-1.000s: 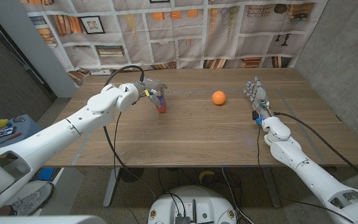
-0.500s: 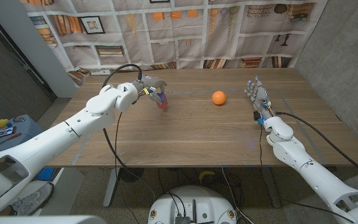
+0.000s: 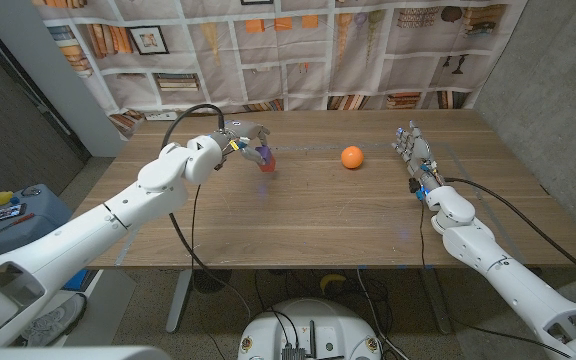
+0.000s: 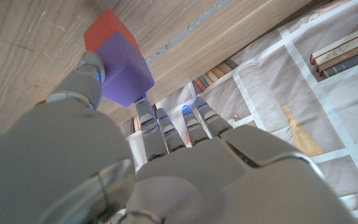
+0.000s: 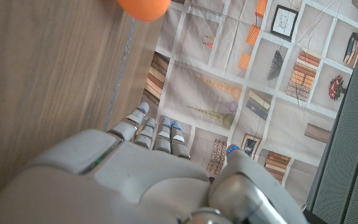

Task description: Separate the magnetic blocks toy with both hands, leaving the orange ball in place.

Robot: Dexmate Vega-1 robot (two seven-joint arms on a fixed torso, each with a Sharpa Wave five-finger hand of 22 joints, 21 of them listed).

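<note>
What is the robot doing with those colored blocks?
The robot's left hand holds the magnetic blocks toy, a purple block stuck to a red one, at the wooden table. They are not pulled apart yet. The right hand waits open, off to the side. The orange ball sits between them, untouched.

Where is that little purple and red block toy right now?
The block toy is in the left hand, over the table, just left of the middle in the head view, left of the orange ball.
</note>
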